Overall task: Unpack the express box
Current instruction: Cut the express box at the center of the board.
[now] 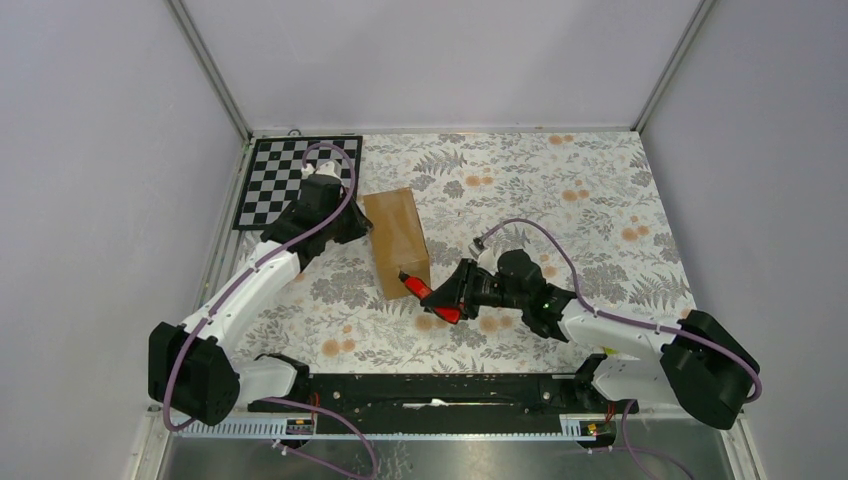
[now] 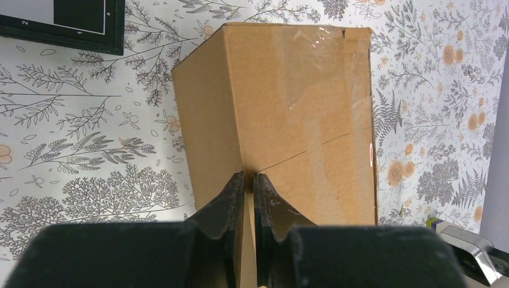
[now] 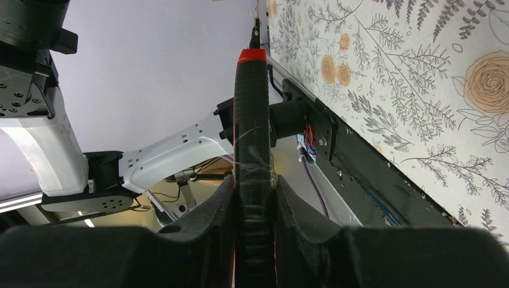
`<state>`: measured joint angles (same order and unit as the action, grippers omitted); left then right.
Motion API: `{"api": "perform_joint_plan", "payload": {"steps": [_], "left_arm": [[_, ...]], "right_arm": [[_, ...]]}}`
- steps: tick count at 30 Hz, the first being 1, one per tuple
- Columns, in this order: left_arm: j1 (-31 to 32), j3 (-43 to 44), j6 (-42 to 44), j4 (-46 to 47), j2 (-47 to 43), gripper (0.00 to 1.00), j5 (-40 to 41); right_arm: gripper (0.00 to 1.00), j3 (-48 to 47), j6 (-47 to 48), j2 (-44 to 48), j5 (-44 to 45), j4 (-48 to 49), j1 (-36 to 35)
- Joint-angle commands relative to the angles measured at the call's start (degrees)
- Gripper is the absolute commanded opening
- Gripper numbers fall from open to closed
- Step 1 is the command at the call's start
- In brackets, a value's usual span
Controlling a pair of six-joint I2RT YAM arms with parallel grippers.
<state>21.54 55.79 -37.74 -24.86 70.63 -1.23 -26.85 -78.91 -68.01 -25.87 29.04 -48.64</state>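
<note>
Brown taped box (image 1: 397, 240) lying on floral surface (image 1: 560, 190), left of centre, near checkerboard (image 1: 270, 175), left fingers (image 2: 231, 203) almost together, tips at its left edge, right fingers (image 3: 211, 217) clamped on red-and-black cutter (image 3: 252, 150), its tip at box's near corner

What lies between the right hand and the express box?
Only the red-handled cutter that the right hand holds, its tip at the express box; the top view shows it.
</note>
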Motion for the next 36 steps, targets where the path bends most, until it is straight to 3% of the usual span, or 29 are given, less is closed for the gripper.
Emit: {"api": "perform_joint_plan", "payload": {"steps": [1, 20, 36], "left_arm": [[1.3, 0.7, 1.4, -7.0, 0.7, 0.09, -0.6], [3.1, 2.1, 0.2, -7.8, 1.3, 0.09, 0.3], [3.3, 2.5, 0.8, -9.0, 1.9, 0.09, 1.0]], "right_arm": [[0.0, -3.0, -0.6, -0.8, -2.1, 7.2, -0.3], [0.0, -7.8, 3.4, 2.3, -6.1, -4.2, -1.5], [0.0, -2.0, -0.9, 4.5, -1.9, -1.7, -1.4]]}}
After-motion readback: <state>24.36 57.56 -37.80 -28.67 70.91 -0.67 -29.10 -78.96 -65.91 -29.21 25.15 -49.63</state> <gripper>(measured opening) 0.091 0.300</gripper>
